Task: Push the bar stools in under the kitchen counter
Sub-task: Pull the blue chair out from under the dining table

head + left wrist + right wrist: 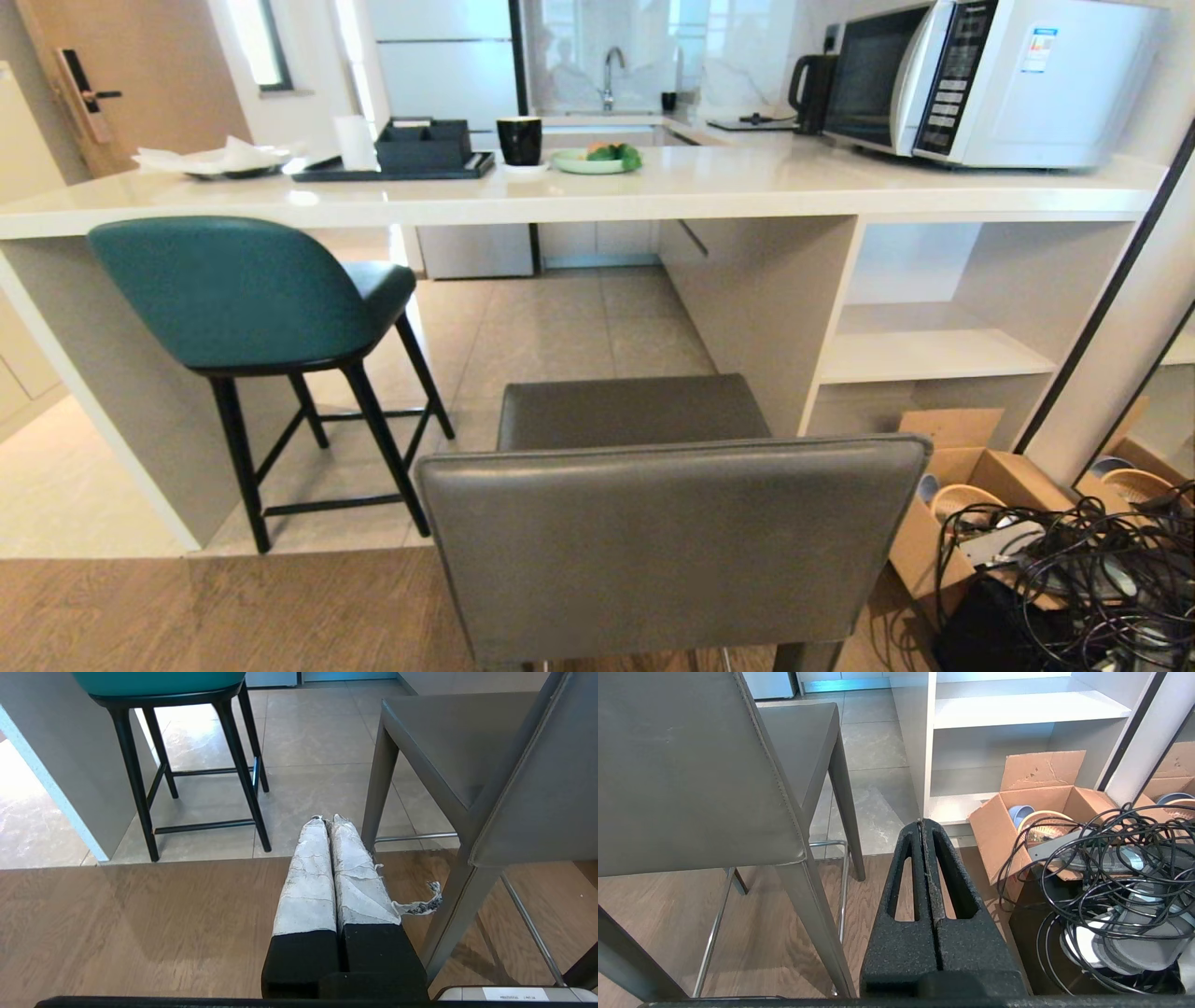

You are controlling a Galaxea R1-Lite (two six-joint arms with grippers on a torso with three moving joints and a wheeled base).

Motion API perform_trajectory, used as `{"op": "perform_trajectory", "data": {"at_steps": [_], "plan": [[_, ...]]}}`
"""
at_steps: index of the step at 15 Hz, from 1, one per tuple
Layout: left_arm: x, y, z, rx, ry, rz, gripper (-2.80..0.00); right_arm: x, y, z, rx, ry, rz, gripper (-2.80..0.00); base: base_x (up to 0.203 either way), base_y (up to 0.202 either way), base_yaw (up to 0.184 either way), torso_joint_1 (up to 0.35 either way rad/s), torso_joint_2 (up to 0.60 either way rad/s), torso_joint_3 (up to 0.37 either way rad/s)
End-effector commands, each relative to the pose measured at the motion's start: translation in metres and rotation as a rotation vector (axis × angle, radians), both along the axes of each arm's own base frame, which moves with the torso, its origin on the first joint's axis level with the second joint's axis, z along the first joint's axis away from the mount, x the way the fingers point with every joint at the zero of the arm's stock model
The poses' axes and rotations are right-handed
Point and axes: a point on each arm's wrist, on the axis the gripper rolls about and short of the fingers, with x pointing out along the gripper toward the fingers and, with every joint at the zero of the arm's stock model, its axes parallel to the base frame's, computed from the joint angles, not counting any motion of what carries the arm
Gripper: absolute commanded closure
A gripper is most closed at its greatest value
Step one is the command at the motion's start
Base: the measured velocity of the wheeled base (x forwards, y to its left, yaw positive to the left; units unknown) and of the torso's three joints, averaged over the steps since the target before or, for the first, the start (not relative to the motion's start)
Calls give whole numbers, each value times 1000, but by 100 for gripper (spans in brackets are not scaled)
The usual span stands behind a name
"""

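Upper left of the head view: kitchen counter (653, 191), white slab spanning the frame, open beneath. Left of centre: teal stool (245, 289), back toward the camera, seat partly under the slab beside the white side panel (103, 373). Bottom centre: grey stool (667, 532), back nearest the camera, standing well out from the counter, rear legs on wood floor. Right: open shelves (934, 355), then cardboard box (971, 509) and tangled black cables (1092, 579) at lower right. On top, upper right: microwave (990, 79).

Left gripper (327, 820): fingers pressed together, empty, left of the grey stool's legs. Right gripper (922, 822): likewise closed, empty, between stool and box.
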Motion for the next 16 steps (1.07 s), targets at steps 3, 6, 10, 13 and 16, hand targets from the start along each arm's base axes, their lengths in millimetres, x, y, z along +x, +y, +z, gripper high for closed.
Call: {"op": "perform_trajectory", "data": {"at_steps": [3,6,10,13,16], "plan": [[0,0,0,0,1,0,0,0,0,0,0,0,1,0,0,0,0,0,0,0],[0,0,0,0,2,-2,0,0,0,0,0,0,1,0,0,0,0,0,0,0],[0,0,0,0,3,-2,0,0,0,0,0,0,2,0,-1,103,-2,4,2,2],[0,0,0,0,2,-2,0,0,0,0,0,-1,0,0,0,197,-1,0,3,2],[0,0,0,0,2,-2,0,0,0,0,-1,0,1,0,0,197,0,6,2,0]]}}
